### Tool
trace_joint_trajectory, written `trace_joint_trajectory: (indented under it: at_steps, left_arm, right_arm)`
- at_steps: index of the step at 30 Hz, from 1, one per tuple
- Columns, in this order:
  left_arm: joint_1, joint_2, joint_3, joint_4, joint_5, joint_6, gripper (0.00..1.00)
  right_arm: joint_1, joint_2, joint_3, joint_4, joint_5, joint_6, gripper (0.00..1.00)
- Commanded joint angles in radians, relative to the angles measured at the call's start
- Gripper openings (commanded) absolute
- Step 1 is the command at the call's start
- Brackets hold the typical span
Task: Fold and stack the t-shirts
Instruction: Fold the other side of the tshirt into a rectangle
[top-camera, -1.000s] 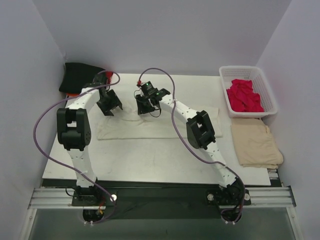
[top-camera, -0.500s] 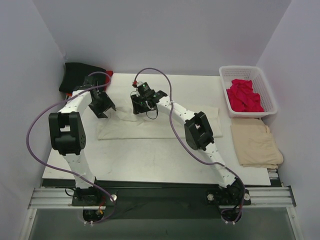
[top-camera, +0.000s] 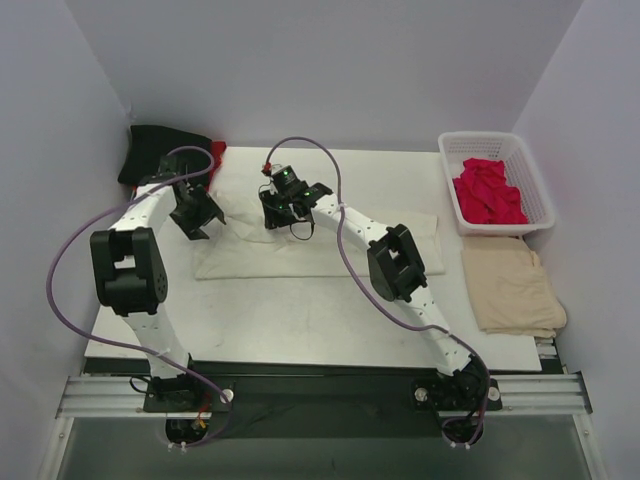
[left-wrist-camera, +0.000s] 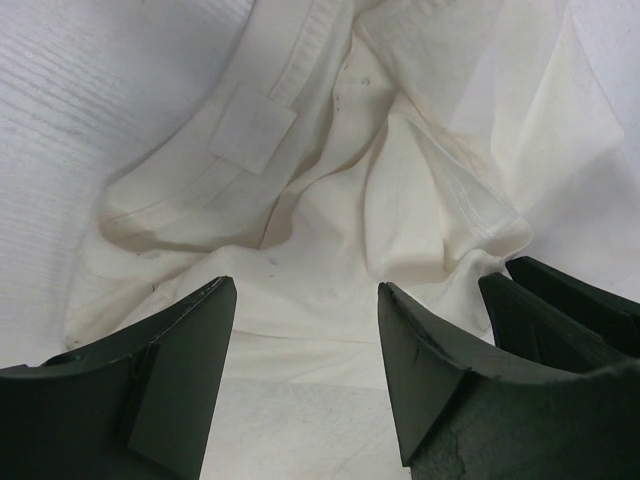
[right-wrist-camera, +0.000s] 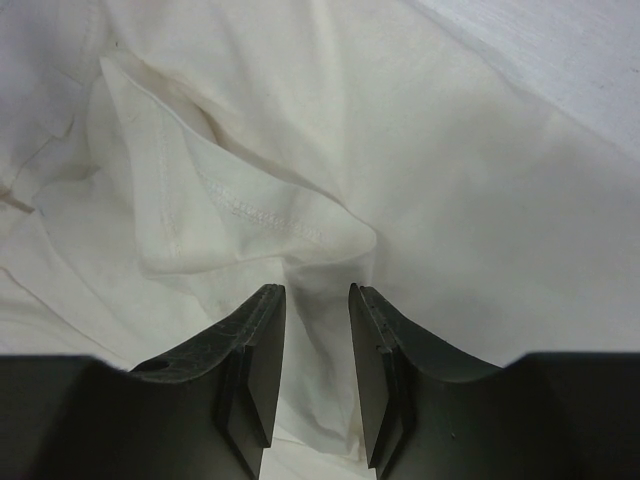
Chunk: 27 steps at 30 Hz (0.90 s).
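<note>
A large cream-white t-shirt lies spread across the middle of the table, its back-left part bunched up. My left gripper hangs over that bunched end, jaws wide open, with the collar and its label ahead of it. My right gripper sits just to its right and is closing on a ridge of the shirt beside a sleeve hem, seen between its pads. A black t-shirt with an orange-red one lies at the back left. Crimson t-shirts fill the basket.
The white lattice basket stands at the back right. A folded beige cloth lies in front of it near the table's right edge. Grey walls close in on three sides. Purple cables loop off both arms.
Both grippers have moved slightly to the left. The shirt's back-left part has stayed about where it was and still bunches between the two grippers.
</note>
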Motion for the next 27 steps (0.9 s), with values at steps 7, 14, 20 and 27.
trace_joint_trajectory:
  at_steps: [7, 14, 20, 27]
  left_arm:
    - [0.028, -0.077, -0.041, 0.008, 0.014, -0.004, 0.70]
    - [0.037, -0.093, -0.065, 0.013, 0.020, -0.002, 0.70]
    - [0.040, -0.097, -0.073, 0.018, 0.021, -0.002, 0.70]
    - [0.040, -0.079, -0.082, 0.019, 0.011, -0.007, 0.69]
  right_arm:
    - [0.014, 0.043, 0.025, -0.001, 0.011, 0.006, 0.31]
    - [0.019, 0.050, 0.021, -0.017, 0.019, 0.001, 0.29]
    - [0.020, 0.041, 0.017, -0.027, 0.054, -0.007, 0.15]
    - [0.020, -0.015, -0.012, -0.031, 0.136, -0.026, 0.00]
